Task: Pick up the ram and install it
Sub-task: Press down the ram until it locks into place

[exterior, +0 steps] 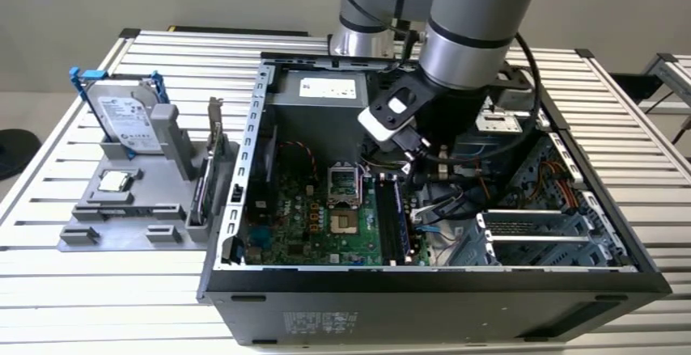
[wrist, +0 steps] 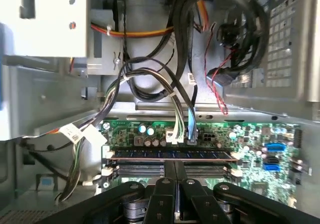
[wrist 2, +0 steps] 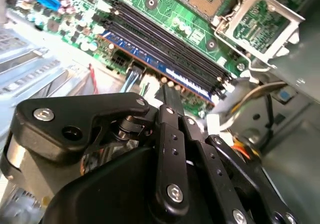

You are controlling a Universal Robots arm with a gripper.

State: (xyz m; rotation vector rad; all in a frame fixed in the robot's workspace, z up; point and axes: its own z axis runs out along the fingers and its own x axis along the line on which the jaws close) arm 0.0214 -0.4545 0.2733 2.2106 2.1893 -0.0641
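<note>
in the exterior view the open case (exterior: 432, 282) sits nearest on the slatted bench (exterior: 65, 290). the arm (exterior: 475, 23) reaches down into it, and the gripper (exterior: 416, 179) hangs over the ram (exterior: 393, 217), which stands in a slot on the green board (exterior: 313, 226).

in the second wrist view the gripper (wrist 2: 167, 96) is closed and empty, just above the blue ram (wrist 2: 155, 60).

in the first wrist view the gripper's fingers (wrist: 170, 176) meet over the ram (wrist: 170, 154), seated in its slot below the cables (wrist: 165, 84).

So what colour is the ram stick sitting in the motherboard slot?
Blue, with a row of dark chips; the ram shows best in the first wrist view, just beyond the gripper.
</note>
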